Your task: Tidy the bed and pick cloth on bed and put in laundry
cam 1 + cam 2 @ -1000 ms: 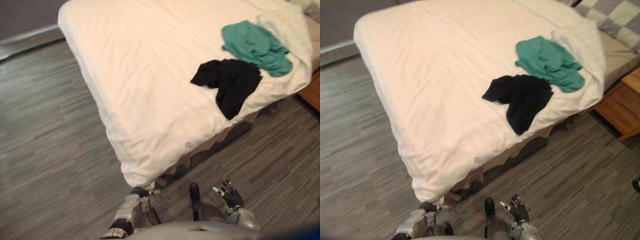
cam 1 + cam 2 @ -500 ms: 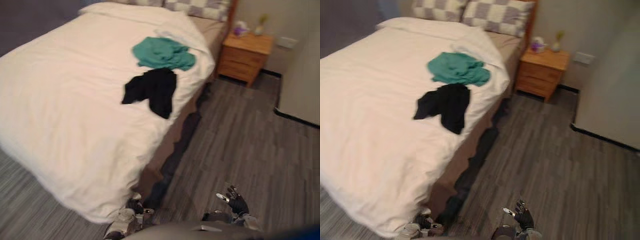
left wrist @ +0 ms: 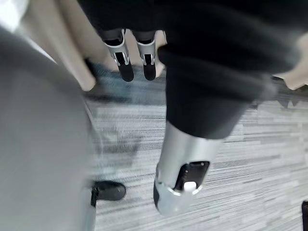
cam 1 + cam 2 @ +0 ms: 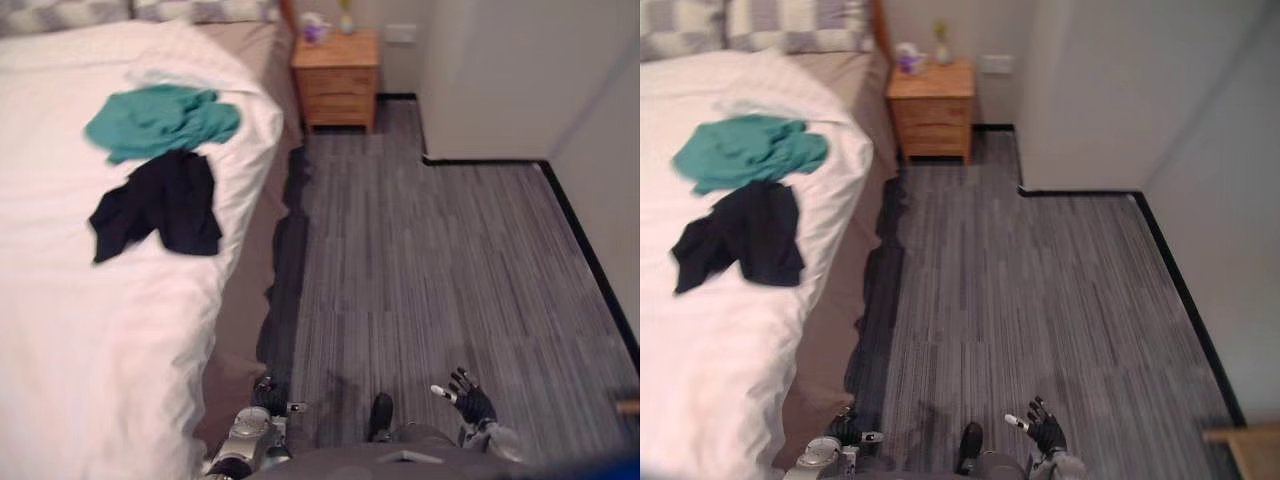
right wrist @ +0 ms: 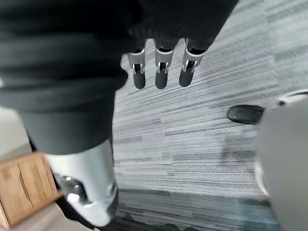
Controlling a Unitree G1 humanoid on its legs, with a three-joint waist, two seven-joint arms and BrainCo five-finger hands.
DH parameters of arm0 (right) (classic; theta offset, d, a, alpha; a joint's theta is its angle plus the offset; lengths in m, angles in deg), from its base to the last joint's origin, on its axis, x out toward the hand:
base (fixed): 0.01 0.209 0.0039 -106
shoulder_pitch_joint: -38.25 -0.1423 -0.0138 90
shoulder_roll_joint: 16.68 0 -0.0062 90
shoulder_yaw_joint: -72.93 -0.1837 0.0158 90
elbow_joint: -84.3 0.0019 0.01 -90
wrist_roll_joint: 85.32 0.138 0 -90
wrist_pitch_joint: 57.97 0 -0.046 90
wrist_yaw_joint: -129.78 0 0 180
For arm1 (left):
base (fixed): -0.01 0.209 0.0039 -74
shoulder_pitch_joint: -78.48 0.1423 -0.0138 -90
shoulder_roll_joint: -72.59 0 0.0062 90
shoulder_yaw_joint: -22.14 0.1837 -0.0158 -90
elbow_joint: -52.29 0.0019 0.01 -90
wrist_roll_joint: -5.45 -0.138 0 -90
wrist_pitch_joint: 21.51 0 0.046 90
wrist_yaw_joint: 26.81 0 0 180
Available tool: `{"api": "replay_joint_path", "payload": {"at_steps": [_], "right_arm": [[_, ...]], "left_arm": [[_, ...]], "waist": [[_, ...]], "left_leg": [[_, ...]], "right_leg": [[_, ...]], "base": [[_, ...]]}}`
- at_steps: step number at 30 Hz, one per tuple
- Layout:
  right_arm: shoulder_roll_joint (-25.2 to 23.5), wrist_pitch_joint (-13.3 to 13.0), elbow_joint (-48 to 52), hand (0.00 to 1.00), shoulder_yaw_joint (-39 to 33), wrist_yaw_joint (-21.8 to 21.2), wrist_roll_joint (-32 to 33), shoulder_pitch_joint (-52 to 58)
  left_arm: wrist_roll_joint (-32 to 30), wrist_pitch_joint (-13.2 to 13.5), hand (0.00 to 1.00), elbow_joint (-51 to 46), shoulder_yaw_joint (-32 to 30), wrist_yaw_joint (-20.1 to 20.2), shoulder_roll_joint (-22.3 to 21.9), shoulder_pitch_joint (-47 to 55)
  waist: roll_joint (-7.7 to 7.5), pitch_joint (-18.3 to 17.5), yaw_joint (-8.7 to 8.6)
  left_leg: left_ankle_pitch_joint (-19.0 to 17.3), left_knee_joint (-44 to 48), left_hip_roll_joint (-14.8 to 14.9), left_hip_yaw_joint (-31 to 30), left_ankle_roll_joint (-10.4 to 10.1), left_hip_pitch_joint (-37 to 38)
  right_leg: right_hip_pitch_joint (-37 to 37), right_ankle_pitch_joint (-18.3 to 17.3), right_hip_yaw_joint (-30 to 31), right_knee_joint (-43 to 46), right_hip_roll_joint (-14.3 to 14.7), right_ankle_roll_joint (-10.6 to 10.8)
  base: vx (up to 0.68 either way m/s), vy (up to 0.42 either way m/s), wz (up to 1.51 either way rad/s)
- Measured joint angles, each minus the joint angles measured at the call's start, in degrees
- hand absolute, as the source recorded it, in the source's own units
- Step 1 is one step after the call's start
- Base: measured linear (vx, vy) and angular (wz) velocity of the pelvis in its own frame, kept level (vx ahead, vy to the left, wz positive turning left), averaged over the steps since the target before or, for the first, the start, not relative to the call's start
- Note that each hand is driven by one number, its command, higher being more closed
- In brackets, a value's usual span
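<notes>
Camera heading has swung to the right since the earlier frames. The bed (image 4: 100, 340) now occupies the left side of the head views, and the grey plank floor (image 4: 440, 270) occupies the middle and right. Both cloths lie on the white duvet as before, and neither has shifted relative to the other.

Task items:
- Green cloth (image 4: 158, 118): crumpled on the duvet near the bed's floor-side edge, toward the checked pillows (image 4: 760, 25).
- Black cloth (image 4: 160, 200): spread on the duvet just beside the green cloth on the foot side, with their edges meeting.

Hands:
- Left robot hand (image 4: 268, 396): low over the floor, close to the side of the bed. Its fingers (image 3: 126, 65) are straight, its thumb stands apart, and it holds nothing.
- Right robot hand (image 4: 470, 398): low over the floor, well apart from the bed. Its fingers (image 5: 161, 74) are extended and spread, and it holds nothing.

Surroundings: a wooden nightstand (image 4: 338, 72) stands beside the head of the bed. The small items on its top are a white and purple object and a small vase with a sprig of plant.
</notes>
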Motion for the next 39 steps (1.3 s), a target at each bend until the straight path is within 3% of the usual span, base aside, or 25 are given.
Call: {"api": "replay_joint_path", "payload": {"at_steps": [3,7,9,14,15,21,25,32,35,37,39], "right_arm": [[0.42,1.15,-1.47,0.00,-0.85,-0.40,0.11,1.17],[0.20,2.91,-1.83,0.00,-3.22,-0.44,0.15,2.23],[-0.79,3.41,-1.89,0.00,-5.47,-0.63,0.03,3.28],[-2.07,4.32,-2.09,0.00,-8.12,-0.63,-0.17,3.49],[-5.13,5.48,-2.04,0.00,-9.52,-1.29,-3.95,2.62],[-5.18,5.51,-1.96,0.00,-9.57,-1.18,-3.81,2.63],[-5.62,7.02,-0.96,0.00,-9.04,0.78,-1.09,3.01],[-6.23,13.46,-0.96,0.00,-9.00,8.44,3.41,2.41],[-6.29,14.84,-1.55,0.00,-8.80,9.80,3.42,1.21],[-6.27,15.33,-1.74,0.00,-7.55,10.29,3.25,0.98],[-6.35,15.94,-1.43,0.00,-5.79,10.62,2.46,0.90]], "left_arm": [[1.55,2.03,0.00,0.12,0.07,0.26,-0.73,0.73],[1.78,2.31,0.00,0.28,-0.07,0.99,-0.70,0.90],[1.96,2.22,0.00,0.30,-0.33,1.18,-0.18,1.35],[3.35,1.04,0.00,0.42,-3.05,1.15,-0.62,2.00],[6.80,-1.24,0.00,1.96,-9.22,0.17,-1.34,2.44],[6.80,-1.25,0.00,1.95,-9.21,0.06,-1.65,2.40],[6.78,-1.27,0.00,1.95,-9.21,-0.10,-1.85,1.82],[6.32,-3.72,0.00,2.41,-8.50,-3.69,-1.77,1.05],[5.88,-5.08,0.00,2.34,-8.67,-5.05,-1.23,0.69],[6.01,-5.09,0.00,2.04,-8.75,-6.04,-0.53,0.43],[6.46,-5.18,0.00,0.11,-9.30,-7.14,-0.46,0.41]], "waist": [[0.94,-0.27,-0.22],[1.65,-1.07,-0.57],[0.16,-1.96,-0.21],[0.07,-3.21,0.36],[-2.39,-5.30,1.07],[-2.47,-5.17,0.98],[-2.79,-4.45,0.94],[-2.87,-4.29,0.93],[-3.49,-3.45,0.97],[-4.19,-2.83,1.07],[-4.78,-2.27,1.20]], "left_leg": [[-1.23,-0.77,-0.47,-3.46,-0.11,-1.06],[-0.71,-6.25,-0.14,-4.07,0.74,0.09],[-0.65,-7.74,-0.50,-3.90,0.82,1.29],[-0.64,-10.26,-1.46,-4.26,0.83,4.29],[2.50,-15.93,-5.48,-6.45,3.25,6.06],[2.51,-15.97,-5.49,-6.43,3.26,5.96],[2.67,-16.22,-5.53,-6.07,3.46,5.37],[2.71,-17.87,-5.44,-3.07,2.75,7.22],[1.57,-14.35,-5.37,-1.15,0.92,6.75],[0.58,-5.87,-5.15,0.85,-0.56,3.29],[0.13,9.33,-3.22,3.04,-1.24,-3.02]], "right_leg": [[0.80,-0.06,1.61,-0.11,1.39,-0.03],[1.99,-0.11,2.37,-0.11,2.99,0.45],[2.34,-0.30,2.13,-0.13,2.59,1.06],[4.20,-0.40,0.28,-0.13,1.81,1.23],[4.18,0.50,-2.67,-0.15,-1.93,3.06],[4.16,0.50,-2.93,-0.11,-2.06,3.06],[3.93,0.29,-3.48,-0.09,-2.30,3.37],[4.11,0.16,-2.27,-0.10,-2.20,3.64],[5.14,0.04,-1.57,0.16,-2.53,3.80],[5.81,-0.30,-1.18,0.19,-3.44,3.86],[7.33,-1.21,-1.37,0.23,-4.37,3.70]], "base": [[-0.05,-0.025,-0.66],[0.00,0.067,-0.16],[0.09,0.083,0.05],[0.10,0.067,0.05],[0.03,0.031,0.02],[0.00,0.001,0.01],[-0.01,0.006,0.05],[0.04,0.027,-0.10],[0.02,0.041,-0.12],[-0.06,0.038,-0.04],[-0.08,0.035,0.12]]}}
